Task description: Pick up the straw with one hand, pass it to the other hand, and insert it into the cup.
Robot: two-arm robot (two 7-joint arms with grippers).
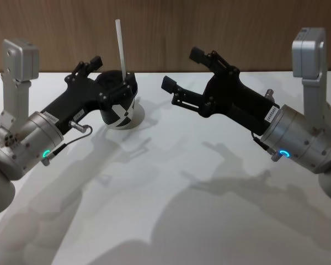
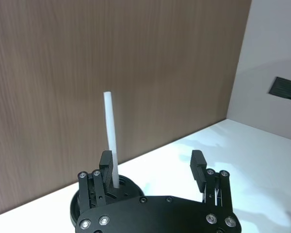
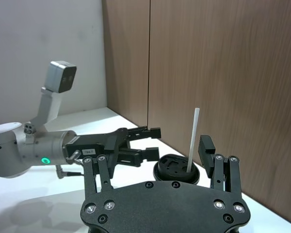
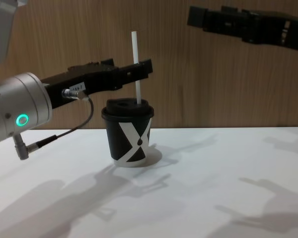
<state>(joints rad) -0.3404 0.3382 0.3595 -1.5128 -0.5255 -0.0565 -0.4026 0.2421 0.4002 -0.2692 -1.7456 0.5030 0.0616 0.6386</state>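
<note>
straw [image 4: 135, 64]: smooth matt white plastic
cup [image 4: 129, 141]: matt black paper, plastic lid
surface [image 4: 213, 188]: smooth white
wall [image 4: 198, 74]: wood grain

Straw [image 1: 120, 48] upright in cup [image 1: 120, 113]

Left hand [image 1: 111, 74] open, extended; right hand [image 1: 182, 72] open, raised.

A plain indoor test space, most like a robotics lab or demo booth. A smooth white table [image 1: 171, 221] stands against a wall of brown wood-grain panels [image 3: 223, 63], with a vertical seam between panels. In the wrist views, a bare pale grey wall [image 2: 276, 53] meets the wood wall at a corner and carries a small dark rectangular plate [image 2: 286, 89]. Strong overhead light throws soft shadows on the tabletop. No household furnishings, shelves or tools are visible.
</note>
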